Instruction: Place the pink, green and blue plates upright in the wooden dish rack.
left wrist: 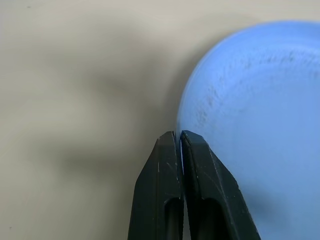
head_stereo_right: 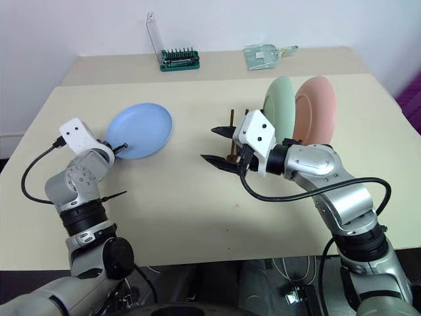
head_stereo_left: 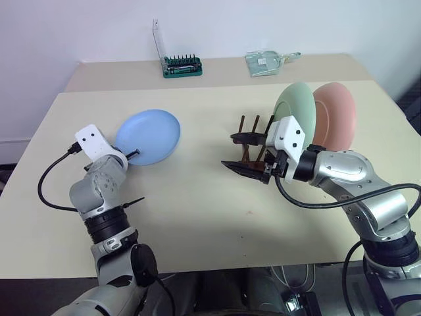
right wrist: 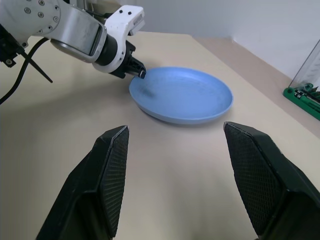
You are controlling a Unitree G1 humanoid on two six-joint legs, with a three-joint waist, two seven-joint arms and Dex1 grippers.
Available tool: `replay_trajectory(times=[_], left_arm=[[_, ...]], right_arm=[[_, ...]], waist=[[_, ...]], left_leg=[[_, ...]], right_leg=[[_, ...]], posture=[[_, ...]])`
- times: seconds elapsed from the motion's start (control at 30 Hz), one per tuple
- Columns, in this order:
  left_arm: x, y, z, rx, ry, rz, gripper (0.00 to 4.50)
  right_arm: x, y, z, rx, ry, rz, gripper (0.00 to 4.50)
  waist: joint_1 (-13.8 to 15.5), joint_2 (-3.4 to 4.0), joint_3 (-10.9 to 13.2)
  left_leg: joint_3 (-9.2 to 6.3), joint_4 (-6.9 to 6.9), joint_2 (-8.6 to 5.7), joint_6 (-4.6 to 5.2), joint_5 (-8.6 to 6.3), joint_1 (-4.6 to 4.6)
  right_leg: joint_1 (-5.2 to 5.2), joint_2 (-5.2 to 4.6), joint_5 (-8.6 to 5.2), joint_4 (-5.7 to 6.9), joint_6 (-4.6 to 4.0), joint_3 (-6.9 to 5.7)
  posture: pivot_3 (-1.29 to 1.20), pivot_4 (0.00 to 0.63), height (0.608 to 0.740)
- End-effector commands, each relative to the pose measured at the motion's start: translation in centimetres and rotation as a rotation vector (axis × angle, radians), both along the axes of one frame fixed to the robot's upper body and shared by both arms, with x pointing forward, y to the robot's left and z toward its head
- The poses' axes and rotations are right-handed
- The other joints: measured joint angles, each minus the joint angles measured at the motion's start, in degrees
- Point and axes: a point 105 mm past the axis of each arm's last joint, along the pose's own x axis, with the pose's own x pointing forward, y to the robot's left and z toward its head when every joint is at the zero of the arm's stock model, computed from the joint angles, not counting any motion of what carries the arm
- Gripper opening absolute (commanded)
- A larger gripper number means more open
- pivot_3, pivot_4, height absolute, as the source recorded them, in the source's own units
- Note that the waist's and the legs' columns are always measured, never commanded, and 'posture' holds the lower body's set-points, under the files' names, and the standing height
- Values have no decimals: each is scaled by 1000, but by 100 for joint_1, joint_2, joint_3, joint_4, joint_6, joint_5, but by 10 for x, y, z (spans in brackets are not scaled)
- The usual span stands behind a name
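**Two plates racked, blue one left**

The blue plate (head_stereo_left: 148, 136) lies flat on the tabletop (head_stereo_left: 197, 210), its near rim pinched by the left end effector (right wrist: 141, 73), whose fingers are pressed together. The green plate (head_stereo_left: 295, 110) and pink plate (head_stereo_left: 335, 116) stand upright in the rack (head_stereo_left: 250, 131), just behind the right end effector (head_stereo_left: 242, 153), spread and empty.

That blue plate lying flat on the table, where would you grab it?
By its thin raised rim, from the robot's left, where the left gripper is shut on the blue plate. Lying flat on the table, it probably offers nothing else for two fingers to pinch.
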Motion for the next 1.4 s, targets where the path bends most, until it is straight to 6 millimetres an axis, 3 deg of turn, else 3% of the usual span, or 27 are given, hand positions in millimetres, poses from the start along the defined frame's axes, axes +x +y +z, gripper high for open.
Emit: replay_trajectory(times=[0.03,0.1,0.2,0.4,0.5,0.6,0.73,0.87,0.93,1.0,1.13,1.33,1.4], left_arm=[[0,-5,11,13,-29,-13,332],[-1,-6,12,8,-26,-9,908],[0,-9,12,-21,-22,-13,2221],[3,-14,11,-86,-37,-25,2221],[4,-18,11,-148,-68,-16,1385],[6,-19,15,-167,-88,-12,52],[13,-27,34,-168,-192,-79,52],[17,-48,85,-117,-435,-198,52],[15,-69,121,-17,-574,-309,0],[12,-87,141,60,-649,-391,0],[6,-118,159,167,-700,-529,0],[-5,-149,174,199,-756,-646,0],[-8,-155,173,201,-757,-669,0]], right_arm=[[-2,2,8,14,-45,14,3082],[-2,2,8,14,-45,15,3082],[-2,2,7,14,-44,15,3082],[-2,1,8,11,-44,13,3082],[-2,1,7,6,-48,9,3082],[-2,1,7,4,-52,7,3082],[-1,1,10,-3,-72,5,3082],[4,4,18,-18,-108,13,3082],[13,11,26,-131,-265,-5,3605],[23,17,33,-212,-409,-40,4282],[44,27,26,-422,-633,-64,4461],[61,32,15,-509,-763,-104,4461],[65,30,12,-549,-797,-116,3932]], waist=[[0,0,0],[1,0,0],[-1,-1,0],[-2,-1,1],[-1,-2,1],[3,-3,2],[-1,-5,3],[-4,-9,5],[-11,-9,6],[-16,-9,6],[-30,-9,5],[-68,-9,5],[-88,-9,5]], left_leg=[[0,0,0,0,0,0],[0,0,0,0,0,0],[0,0,0,0,0,0],[0,0,0,0,0,-1],[0,0,0,0,0,-1],[0,0,0,0,0,-2],[0,0,0,0,0,-1],[1,1,0,-1,0,-8],[2,1,0,-1,0,-10],[5,1,1,-3,2,-18],[10,-1,1,-3,2,-18],[8,-3,1,-3,2,-23],[7,-4,1,-3,2,-23]], right_leg=[[0,0,0,0,0,0],[0,0,0,0,0,0],[0,0,0,0,0,0],[-1,0,0,0,0,0],[-1,0,0,0,0,0],[-1,0,0,0,0,0],[-1,0,0,-1,0,0],[-7,0,1,0,-1,0],[-9,0,1,-1,-1,0],[-19,1,2,1,-3,0],[-19,1,2,-2,-3,0],[-25,1,2,-3,-3,0],[-25,1,2,-4,-3,0]], posture=[[0,150,740],[0,150,740],[0,150,740],[0,150,740],[0,150,740],[0,150,740],[0,150,740],[0,150,740],[0,150,740],[0,150,740],[0,150,740],[0,150,740],[0,150,740]])
